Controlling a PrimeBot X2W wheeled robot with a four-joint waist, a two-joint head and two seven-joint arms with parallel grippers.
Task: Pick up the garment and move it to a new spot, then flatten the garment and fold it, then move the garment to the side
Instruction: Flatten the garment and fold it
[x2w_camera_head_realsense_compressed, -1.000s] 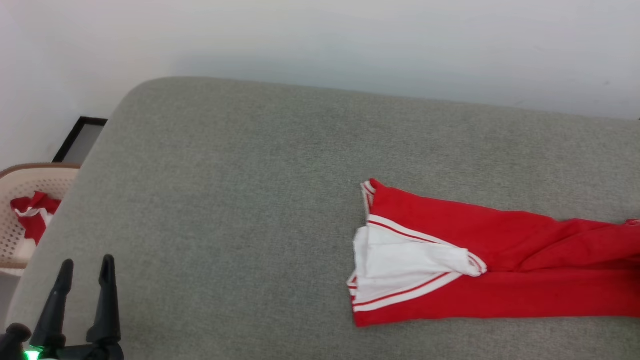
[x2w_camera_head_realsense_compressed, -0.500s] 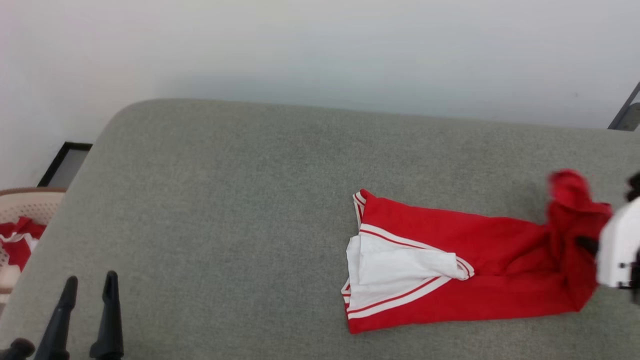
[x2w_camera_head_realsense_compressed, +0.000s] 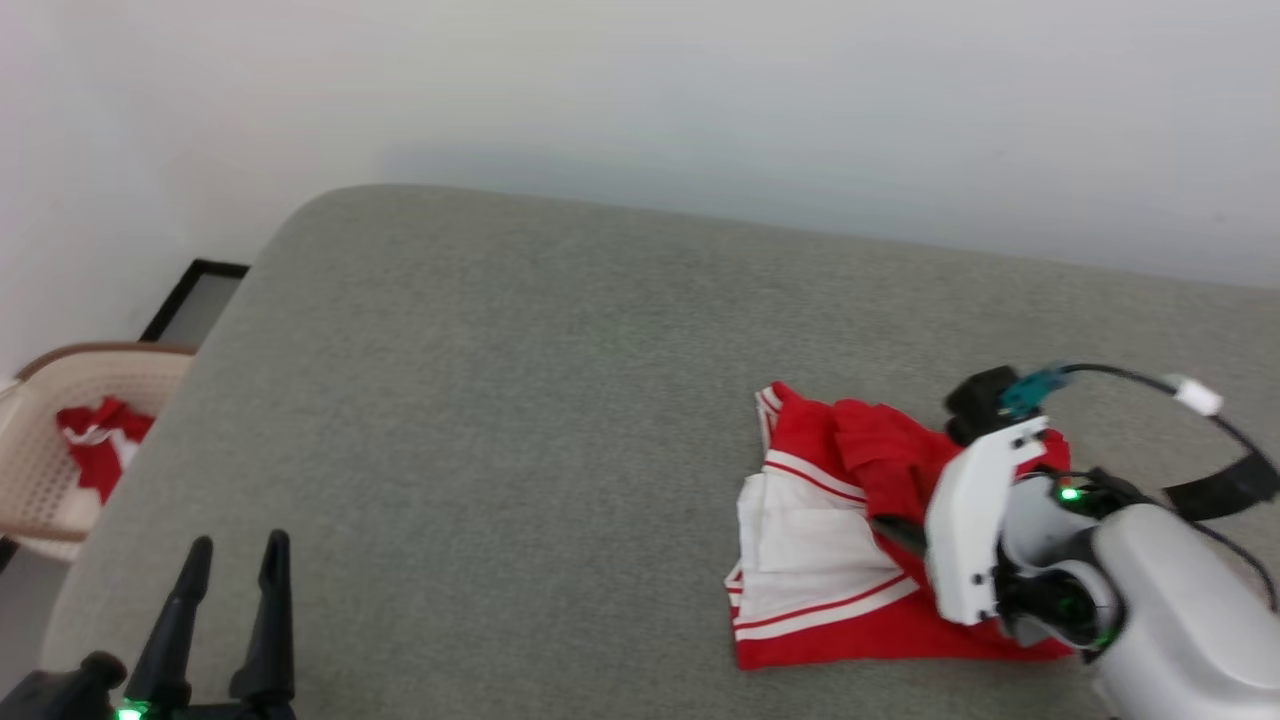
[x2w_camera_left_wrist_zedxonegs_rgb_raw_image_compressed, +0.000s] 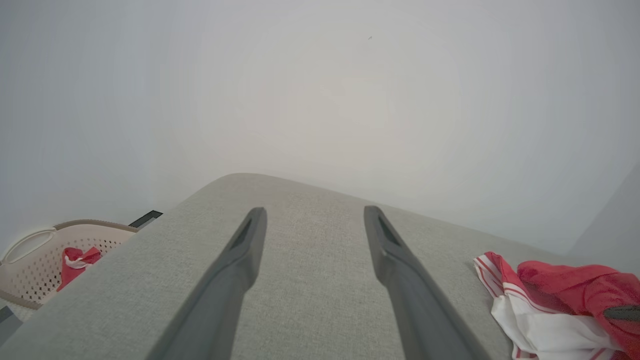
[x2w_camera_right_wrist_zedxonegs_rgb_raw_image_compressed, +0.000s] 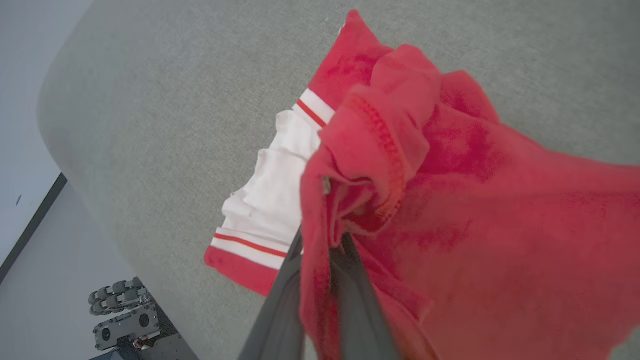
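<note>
Head view: the garment (x2w_camera_head_realsense_compressed: 830, 560) sits on the right half of the grey couch cushion (x2w_camera_head_realsense_compressed: 500, 400), white-banded hem end to the left; a second ago it lay stretched long toward the right, now its right end is lifted and carried leftward over the middle, so its length is roughly halved; the camera has shifted too, so the cushion's drift is not real; right gripper (x2w_camera_head_realsense_compressed: 893, 527) is mostly hidden behind its white wrist plate (x2w_camera_head_realsense_compressed: 975, 520), clamped on the red end; left gripper (x2w_camera_head_realsense_compressed: 238, 560) rests at the near left, fingers spread, holding nothing, same as before; a basket (x2w_camera_head_realsense_compressed: 100, 352) with another red cloth (x2w_camera_head_realsense_compressed: 95, 440) stands off the left end. Left wrist view: left gripper (x2w_camera_left_wrist_zedxonegs_rgb_raw_image_compressed: 315, 215) gapes over bare cushion, well apart from the garment (x2w_camera_left_wrist_zedxonegs_rgb_raw_image_compressed: 550, 295) on its right. Right wrist view: right gripper (x2w_camera_right_wrist_zedxonegs_rgb_raw_image_compressed: 322, 245) pinches a thick red seam edge, fabric draped over both fingers and hanging above the white lining (x2w_camera_right_wrist_zedxonegs_rgb_raw_image_compressed: 270, 195). Judgement: fold is midway, first fold-over not yet laid down or released; smoothing and moving aside remain.
</note>
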